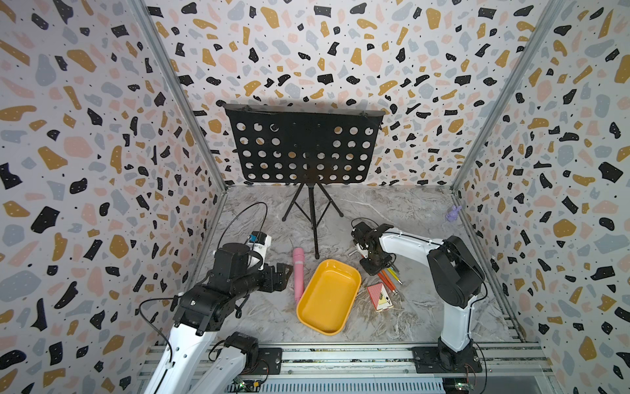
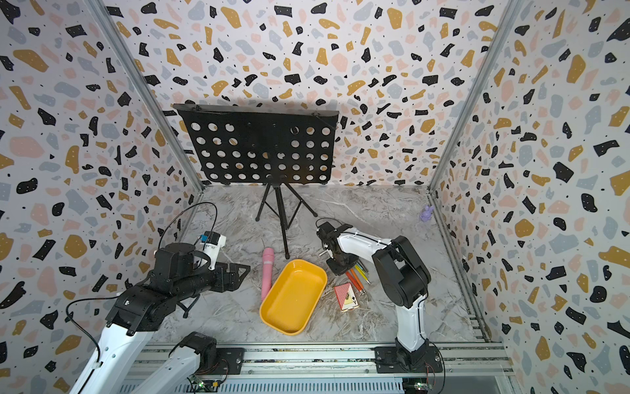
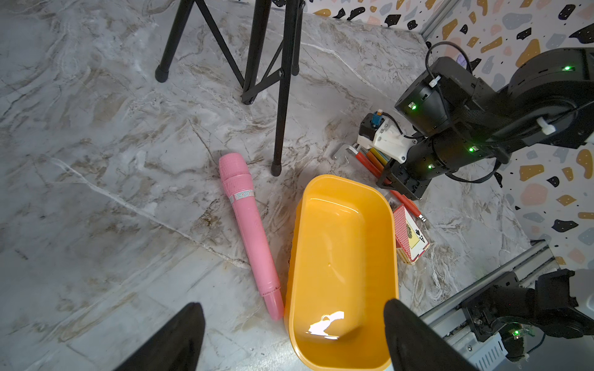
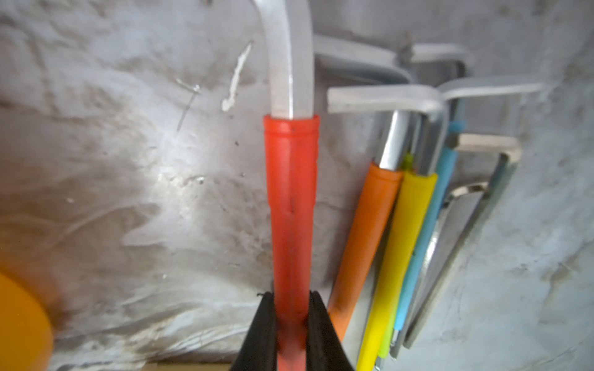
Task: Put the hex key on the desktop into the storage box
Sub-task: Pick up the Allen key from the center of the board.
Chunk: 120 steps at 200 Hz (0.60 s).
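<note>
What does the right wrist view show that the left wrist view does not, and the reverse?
Only the right wrist view shows the right gripper with its jaws pressed on both sides of the red-sleeved hex key, and the unsleeved keys. Only the left wrist view shows the pink microphone, the stand legs, the red card box and the open left gripper. Both show the marble desktop, the yellow storage box and the sleeved hex keys.

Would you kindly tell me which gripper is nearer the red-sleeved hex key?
Right. The right gripper has its jaws on the hex key; the left gripper sits beyond the storage box.
</note>
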### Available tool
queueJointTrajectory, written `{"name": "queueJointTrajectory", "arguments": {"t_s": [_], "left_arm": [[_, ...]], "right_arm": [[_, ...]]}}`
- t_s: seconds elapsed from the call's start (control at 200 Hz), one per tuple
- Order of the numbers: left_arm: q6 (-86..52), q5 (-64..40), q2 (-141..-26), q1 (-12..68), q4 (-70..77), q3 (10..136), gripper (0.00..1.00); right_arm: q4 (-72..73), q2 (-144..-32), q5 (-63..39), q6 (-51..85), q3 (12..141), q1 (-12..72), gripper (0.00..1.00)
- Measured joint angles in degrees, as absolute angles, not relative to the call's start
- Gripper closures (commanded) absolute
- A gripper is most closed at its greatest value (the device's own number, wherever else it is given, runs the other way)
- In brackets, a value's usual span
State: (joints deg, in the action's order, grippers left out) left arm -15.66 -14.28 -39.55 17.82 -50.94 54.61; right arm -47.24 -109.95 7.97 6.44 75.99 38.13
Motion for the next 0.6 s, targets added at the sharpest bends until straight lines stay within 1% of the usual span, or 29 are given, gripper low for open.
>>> {"name": "queueJointTrajectory", "arguments": {"t_s": [0.185,0.345,0.486,0.601], "left_arm": [[-15.68,-14.2,-39.55,17.82,-50.94,54.35,0.1],[-15.68,-14.04,-39.46,17.82,-50.92,54.35,0.1],[-15.68,-13.98,-39.42,17.82,-50.92,54.35,0.1],[-15.68,-13.85,-38.98,17.82,-50.92,54.35,0.1]], "right_arm": [[-47.16,-104.51,9.02,7.09,75.92,38.13,1.0],[-47.79,-98.54,10.5,10.26,75.94,38.13,1.0],[-48.25,-93.41,5.91,17.37,76.01,38.04,1.0],[-47.79,-90.52,0.56,26.57,76.01,38.92,1.0]]}}
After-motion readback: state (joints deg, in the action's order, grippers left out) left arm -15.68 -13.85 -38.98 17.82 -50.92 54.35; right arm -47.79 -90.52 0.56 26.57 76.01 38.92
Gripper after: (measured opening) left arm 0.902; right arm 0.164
